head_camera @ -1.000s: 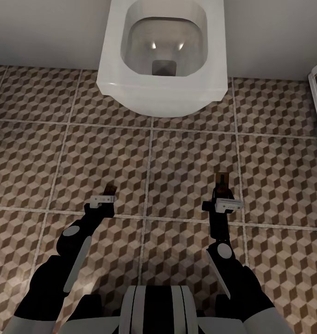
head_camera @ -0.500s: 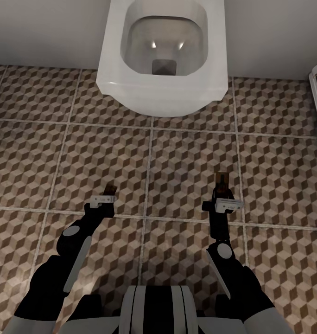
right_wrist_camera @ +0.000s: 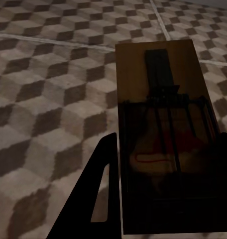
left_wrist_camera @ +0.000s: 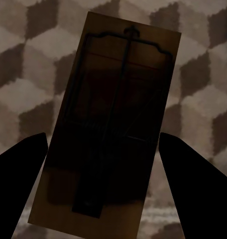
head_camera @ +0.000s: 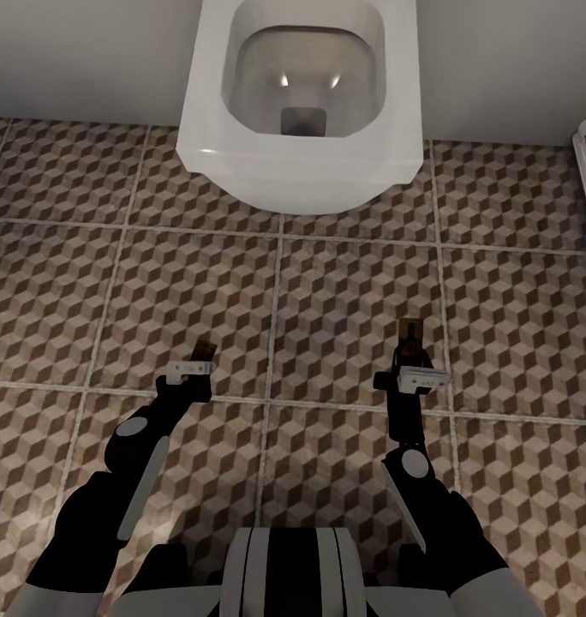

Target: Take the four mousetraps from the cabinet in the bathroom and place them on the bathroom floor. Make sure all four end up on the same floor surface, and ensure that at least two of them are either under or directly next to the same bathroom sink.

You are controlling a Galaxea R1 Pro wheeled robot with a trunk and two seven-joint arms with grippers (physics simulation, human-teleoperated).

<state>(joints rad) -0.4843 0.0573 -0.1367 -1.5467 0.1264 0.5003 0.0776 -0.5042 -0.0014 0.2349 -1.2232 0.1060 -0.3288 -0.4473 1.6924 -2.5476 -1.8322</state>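
Here, above the cube-patterned bathroom floor (head_camera: 344, 283) and short of a white toilet (head_camera: 297, 103), the left gripper (head_camera: 203, 350) clamps one mousetrap (left_wrist_camera: 106, 129) between its fingers, while the right gripper (head_camera: 409, 336) likewise grips a second mousetrap (right_wrist_camera: 163, 129) that juts forward past its fingertips.

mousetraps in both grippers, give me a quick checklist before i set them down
1. Left gripper holds a mousetrap: ok.
2. Right gripper holds a mousetrap: ok.
3. Bathroom floor below both traps bare: ok.
4. Bathroom sink close by: not ok, a toilet is ahead.
5. Height of the traps above the tiles: cannot tell.
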